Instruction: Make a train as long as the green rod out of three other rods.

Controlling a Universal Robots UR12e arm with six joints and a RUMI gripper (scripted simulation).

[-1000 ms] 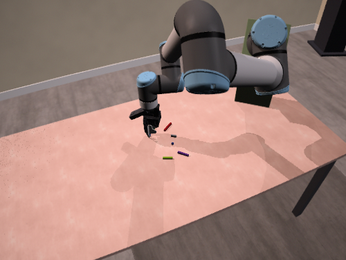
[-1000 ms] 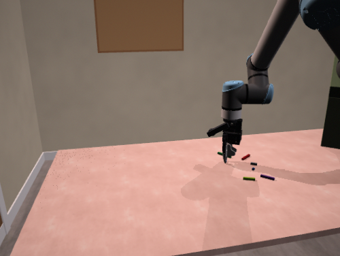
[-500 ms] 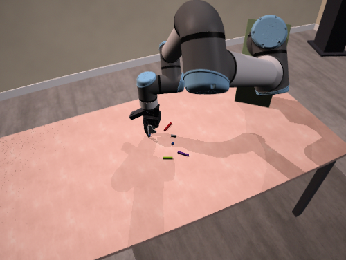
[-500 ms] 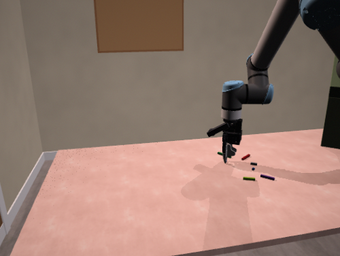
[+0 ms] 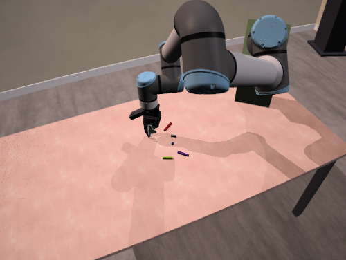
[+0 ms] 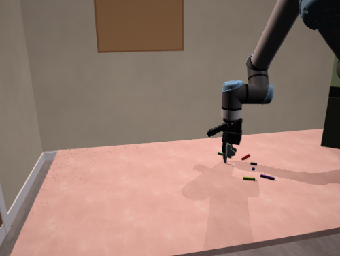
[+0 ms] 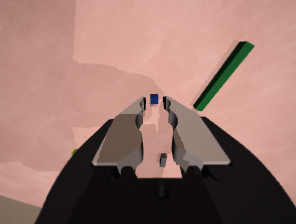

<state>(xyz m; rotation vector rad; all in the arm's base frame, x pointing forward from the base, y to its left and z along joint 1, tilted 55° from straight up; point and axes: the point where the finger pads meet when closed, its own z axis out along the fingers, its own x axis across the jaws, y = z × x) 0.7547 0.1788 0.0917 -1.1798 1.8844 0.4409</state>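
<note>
gripper [image 5: 149, 135] [image 6: 226, 161] [image 7: 154, 97] slightly open, nothing gripped; blue rod [image 7: 154, 99] between tips, off-centre closing or sideways drift could skew it

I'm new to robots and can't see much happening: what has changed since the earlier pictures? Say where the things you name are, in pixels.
Nothing visibly changed. The gripper [image 5: 149, 136] [image 6: 225, 161] [image 7: 154, 97] stayed low over the table, and the red [image 5: 167, 126] [image 6: 245, 156], purple [image 5: 183, 153] [image 6: 267, 177] and lime [image 5: 167, 158] [image 6: 249, 178] rods stayed put. I can't see anything grasped or released.
</note>
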